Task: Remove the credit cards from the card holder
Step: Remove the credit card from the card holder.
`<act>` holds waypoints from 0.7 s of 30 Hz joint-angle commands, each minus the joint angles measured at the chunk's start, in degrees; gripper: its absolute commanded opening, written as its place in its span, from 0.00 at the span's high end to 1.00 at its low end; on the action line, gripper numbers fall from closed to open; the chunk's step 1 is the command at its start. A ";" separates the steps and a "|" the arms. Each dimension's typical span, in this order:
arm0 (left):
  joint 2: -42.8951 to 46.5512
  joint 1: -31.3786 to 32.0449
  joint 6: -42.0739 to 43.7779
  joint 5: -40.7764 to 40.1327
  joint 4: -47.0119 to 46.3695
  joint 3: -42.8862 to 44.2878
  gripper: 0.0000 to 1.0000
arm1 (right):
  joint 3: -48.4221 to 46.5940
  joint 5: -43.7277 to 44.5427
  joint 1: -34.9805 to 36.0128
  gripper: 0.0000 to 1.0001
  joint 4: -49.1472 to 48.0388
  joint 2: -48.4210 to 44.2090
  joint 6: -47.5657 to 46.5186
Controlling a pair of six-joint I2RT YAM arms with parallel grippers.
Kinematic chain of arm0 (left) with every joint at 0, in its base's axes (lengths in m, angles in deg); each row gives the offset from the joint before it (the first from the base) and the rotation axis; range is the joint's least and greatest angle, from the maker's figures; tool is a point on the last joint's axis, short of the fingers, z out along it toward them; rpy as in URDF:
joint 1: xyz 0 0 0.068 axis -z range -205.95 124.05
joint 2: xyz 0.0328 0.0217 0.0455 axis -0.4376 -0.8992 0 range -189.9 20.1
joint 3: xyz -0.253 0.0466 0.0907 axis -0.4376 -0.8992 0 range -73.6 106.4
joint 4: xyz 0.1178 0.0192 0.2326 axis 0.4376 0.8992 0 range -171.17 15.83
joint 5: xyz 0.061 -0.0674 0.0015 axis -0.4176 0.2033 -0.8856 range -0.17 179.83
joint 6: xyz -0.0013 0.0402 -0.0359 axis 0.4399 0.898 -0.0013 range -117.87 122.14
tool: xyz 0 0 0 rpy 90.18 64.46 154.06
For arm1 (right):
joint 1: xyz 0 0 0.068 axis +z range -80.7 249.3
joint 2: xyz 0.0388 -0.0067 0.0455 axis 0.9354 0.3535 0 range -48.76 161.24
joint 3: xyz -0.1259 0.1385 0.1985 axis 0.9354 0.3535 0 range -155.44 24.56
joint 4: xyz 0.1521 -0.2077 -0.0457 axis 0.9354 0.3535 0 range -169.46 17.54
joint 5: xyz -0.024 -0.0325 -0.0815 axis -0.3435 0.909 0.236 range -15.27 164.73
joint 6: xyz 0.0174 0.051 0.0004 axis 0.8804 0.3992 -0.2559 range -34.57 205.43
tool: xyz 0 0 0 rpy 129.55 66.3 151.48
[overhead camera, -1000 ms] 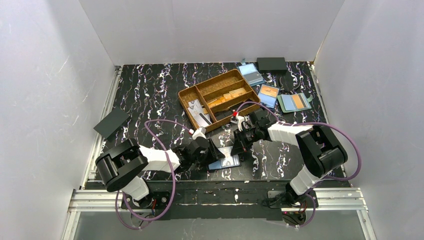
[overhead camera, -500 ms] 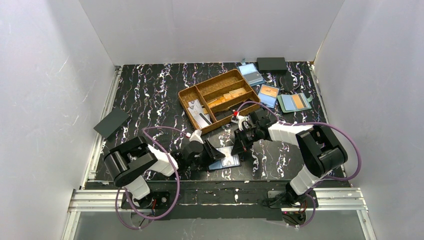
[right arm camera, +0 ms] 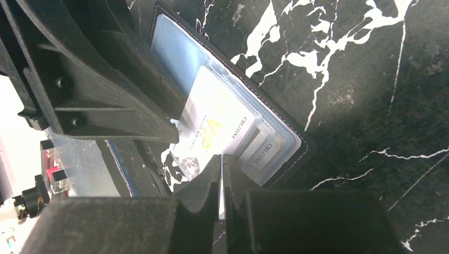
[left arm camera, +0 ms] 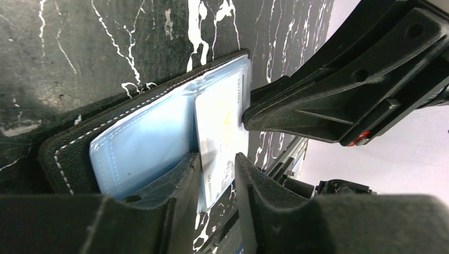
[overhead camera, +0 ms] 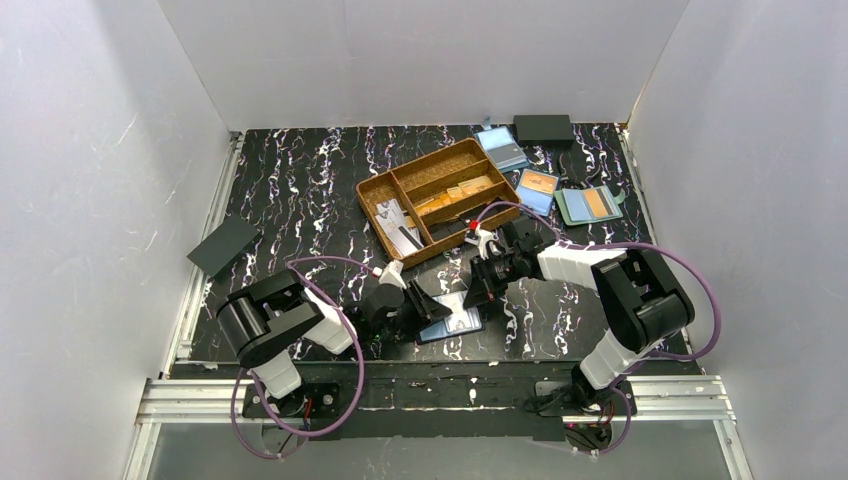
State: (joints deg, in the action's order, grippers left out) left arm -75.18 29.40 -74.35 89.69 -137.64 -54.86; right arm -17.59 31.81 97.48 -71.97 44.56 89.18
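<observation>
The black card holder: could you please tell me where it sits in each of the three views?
Top external: the card holder lies open, low centre.
Left wrist: it fills centre-left, blue lining up.
Right wrist: upper centre, running diagonally.
Shared landmark: the whitish card poking from its pocket.

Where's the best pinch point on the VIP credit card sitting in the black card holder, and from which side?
Pinch the free end of the credit card that juts out of the pocket, coming from the side away from the stitched border of the card holder. The rest lies flat inside the pocket, so only that end exposes both faces. Pull in line with the pocket.
</observation>
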 commanded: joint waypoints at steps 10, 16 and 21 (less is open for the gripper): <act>-1.16 0.90 -1.49 1.94 -8.26 1.01 0.95 | -0.21 -2.23 2.20 0.87 0.02 2.95 -1.06; -0.65 0.51 -1.11 0.93 -8.59 -1.99 1.00 | -0.62 4.04 2.23 0.85 1.15 3.41 -2.22; 1.95 -0.21 -0.36 -1.10 -8.49 -6.39 1.00 | -0.95 8.87 2.21 0.83 1.91 3.95 -3.21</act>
State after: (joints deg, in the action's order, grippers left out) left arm -76.08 29.29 -75.47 89.39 -142.69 -58.44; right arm -18.44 31.57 98.25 -71.71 45.59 88.85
